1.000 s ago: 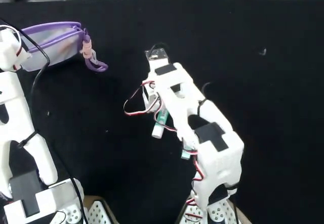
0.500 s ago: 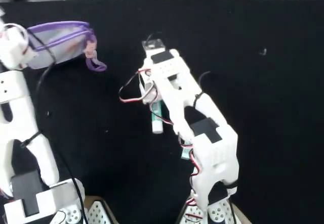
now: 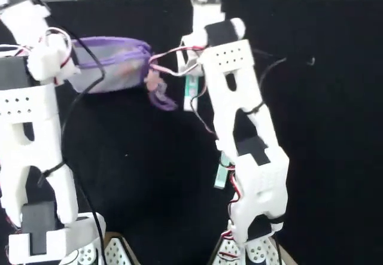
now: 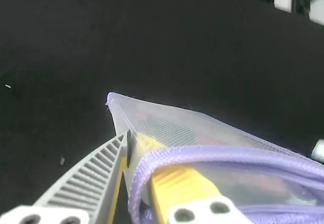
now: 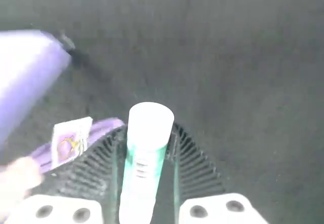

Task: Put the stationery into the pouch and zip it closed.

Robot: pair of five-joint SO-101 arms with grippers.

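In the high view the right arm (image 3: 230,85) is covering most of the tube (image 3: 191,88), and the left arm (image 3: 30,115) is hiding the end of the pouch (image 3: 114,67) that sits at the left pincer (image 4: 135,148). In the left wrist view the pouch is running off the edge beyond that pincer, and a pinkish shape (image 4: 283,182) inside is blurring past naming. Beside the right pincer (image 5: 147,133), the pouch is smearing into a purple blur, and the tube's gripped end is running off the edge.

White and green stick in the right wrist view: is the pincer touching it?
Touching. The right wrist view shows the white and green plastic stick clamped between the two ribbed fingers of the right pincer, with no gap on either side.
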